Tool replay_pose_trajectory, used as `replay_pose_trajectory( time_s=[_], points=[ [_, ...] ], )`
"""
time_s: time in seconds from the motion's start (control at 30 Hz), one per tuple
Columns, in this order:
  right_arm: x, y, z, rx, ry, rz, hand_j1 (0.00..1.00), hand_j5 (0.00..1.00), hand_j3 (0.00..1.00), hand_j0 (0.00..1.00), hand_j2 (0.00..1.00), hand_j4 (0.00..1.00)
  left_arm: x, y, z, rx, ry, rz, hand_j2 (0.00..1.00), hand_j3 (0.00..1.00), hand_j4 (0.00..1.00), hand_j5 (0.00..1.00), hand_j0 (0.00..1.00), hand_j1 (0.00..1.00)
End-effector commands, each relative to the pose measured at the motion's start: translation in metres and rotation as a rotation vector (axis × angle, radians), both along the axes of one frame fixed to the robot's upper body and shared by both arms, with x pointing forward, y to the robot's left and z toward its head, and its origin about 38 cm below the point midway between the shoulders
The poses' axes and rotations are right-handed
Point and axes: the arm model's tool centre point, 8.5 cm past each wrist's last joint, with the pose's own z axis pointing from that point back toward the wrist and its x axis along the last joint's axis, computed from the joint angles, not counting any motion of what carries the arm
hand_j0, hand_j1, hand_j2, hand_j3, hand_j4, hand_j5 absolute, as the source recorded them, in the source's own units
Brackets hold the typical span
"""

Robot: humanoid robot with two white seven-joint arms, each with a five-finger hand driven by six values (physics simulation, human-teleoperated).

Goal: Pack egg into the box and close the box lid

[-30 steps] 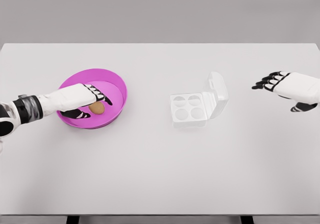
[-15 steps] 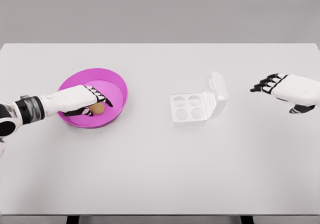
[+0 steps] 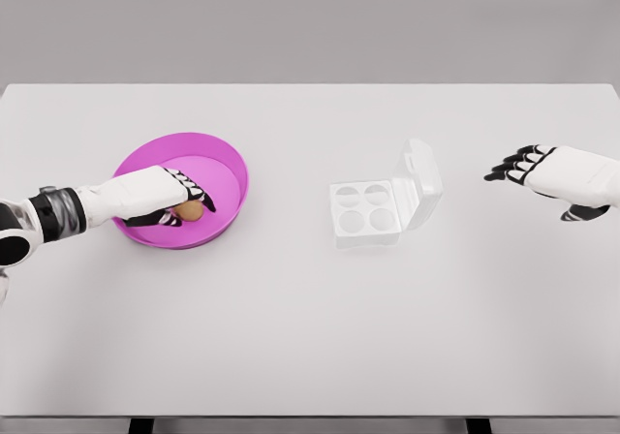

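On the far left my left hand (image 3: 170, 197) sits inside the pink bowl (image 3: 221, 155), its fingers (image 3: 194, 190) curled around the one brown egg (image 3: 191, 210). I judge that they are closing on it, but from this angle I cannot tell whether the grip is firm or whether the egg has come off the bowl's floor. So the egg is in the bowl, well apart from where it has to go.

Toward the middle of the white surface (image 3: 310, 337) stands the clear plastic box (image 3: 366, 211), its lid (image 3: 419, 177) hinged up on the right side and leaning open. I count four round cups in it, all empty.

At the far right my right hand (image 3: 552, 170) hovers above the surface with its fingers spread and nothing in them, near the lid's side of the box but not touching it.

Progress, as I read it: nothing is packed. The lift, the carry across, the placing into a cup and the closing of the lid are all left.

Count: one bowl, one egg, one box with four cups, two hands.
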Motion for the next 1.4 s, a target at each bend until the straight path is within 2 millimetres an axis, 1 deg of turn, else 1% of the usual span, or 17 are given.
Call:
replay_pose_trajectory(
  time_s=[0.0, 0.07, 0.17, 0.23, 0.37, 0.47, 0.53, 0.67, 0.77, 0.97, 1.13, 1.2, 1.27, 1.3, 1.37],
  points=[
    [0.000, -0.003, 0.000, 0.001, 0.002, -0.009, 1.00, 1.00, 1.00, 1.00, 1.00, 1.00, 0.000, 0.000, 0.001, -0.005, 0.001, 0.000, 0.64, 0.64, 0.64, 0.64, 0.64, 0.64],
    [0.001, 0.000, 0.000, 0.005, 0.000, -0.004, 1.00, 1.00, 1.00, 1.00, 1.00, 1.00, 0.000, 0.000, 0.001, -0.007, 0.001, 0.000, 0.61, 0.61, 0.61, 0.61, 0.61, 0.61],
    [0.000, -0.003, -0.001, 0.001, 0.004, -0.009, 1.00, 1.00, 1.00, 1.00, 1.00, 1.00, 0.000, 0.000, 0.001, -0.007, 0.001, 0.001, 0.58, 0.58, 0.58, 0.58, 0.58, 0.58],
    [0.000, 0.000, 0.001, 0.004, -0.002, -0.003, 1.00, 1.00, 1.00, 1.00, 1.00, 1.00, 0.000, 0.000, 0.002, -0.007, 0.000, 0.000, 0.56, 0.56, 0.56, 0.56, 0.56, 0.56],
    [0.000, -0.001, 0.002, 0.001, -0.003, -0.005, 1.00, 1.00, 1.00, 1.00, 1.00, 1.00, 0.001, 0.000, 0.003, -0.007, -0.003, -0.001, 0.53, 0.53, 0.53, 0.53, 0.53, 0.53],
    [0.000, -0.004, 0.000, 0.000, 0.003, -0.012, 1.00, 1.00, 1.00, 1.00, 1.00, 1.00, 0.001, 0.000, 0.004, -0.009, -0.006, -0.001, 0.51, 0.51, 0.51, 0.51, 0.51, 0.51],
    [0.002, -0.011, -0.003, -0.012, 0.011, -0.036, 1.00, 1.00, 1.00, 1.00, 1.00, 1.00, 0.001, 0.000, 0.004, -0.009, -0.007, -0.002, 0.49, 0.49, 0.49, 0.49, 0.49, 0.49],
    [0.002, -0.010, -0.003, -0.010, 0.008, -0.033, 1.00, 1.00, 1.00, 1.00, 1.00, 1.00, 0.002, -0.001, 0.008, -0.010, -0.016, -0.003, 0.46, 0.46, 0.46, 0.46, 0.46, 0.46],
    [0.002, -0.013, -0.004, -0.013, 0.014, -0.039, 1.00, 1.00, 1.00, 1.00, 1.00, 1.00, 0.001, -0.004, 0.013, -0.015, -0.032, -0.012, 0.44, 0.44, 0.44, 0.44, 0.44, 0.44],
    [0.002, -0.011, -0.003, -0.012, 0.010, -0.035, 1.00, 1.00, 1.00, 1.00, 1.00, 1.00, 0.002, -0.007, 0.020, -0.027, -0.049, -0.022, 0.40, 0.40, 0.40, 0.40, 0.40, 0.40],
    [0.002, -0.011, -0.002, -0.012, 0.007, -0.033, 1.00, 1.00, 1.00, 1.00, 1.00, 1.00, 0.002, -0.008, 0.023, -0.032, -0.058, -0.024, 0.39, 0.39, 0.39, 0.39, 0.39, 0.39],
    [0.002, -0.009, -0.003, -0.009, 0.006, -0.031, 1.00, 1.00, 1.00, 1.00, 1.00, 1.00, 0.005, -0.010, 0.030, -0.038, -0.073, -0.030, 0.39, 0.39, 0.39, 0.39, 0.39, 0.39],
    [0.002, -0.012, -0.002, -0.011, 0.007, -0.036, 1.00, 1.00, 1.00, 1.00, 1.00, 1.00, 0.005, -0.013, 0.034, -0.039, -0.087, -0.038, 0.39, 0.39, 0.39, 0.39, 0.39, 0.39],
    [0.002, -0.013, -0.002, -0.011, 0.008, -0.040, 1.00, 1.00, 1.00, 1.00, 1.00, 1.00, 0.003, -0.018, 0.040, -0.048, -0.103, -0.055, 0.39, 0.39, 0.39, 0.39, 0.39, 0.39],
    [0.002, -0.012, -0.002, -0.010, 0.007, -0.036, 1.00, 1.00, 1.00, 1.00, 1.00, 1.00, 0.002, -0.021, 0.043, -0.055, -0.110, -0.063, 0.39, 0.39, 0.39, 0.39, 0.39, 0.39]
  ],
)
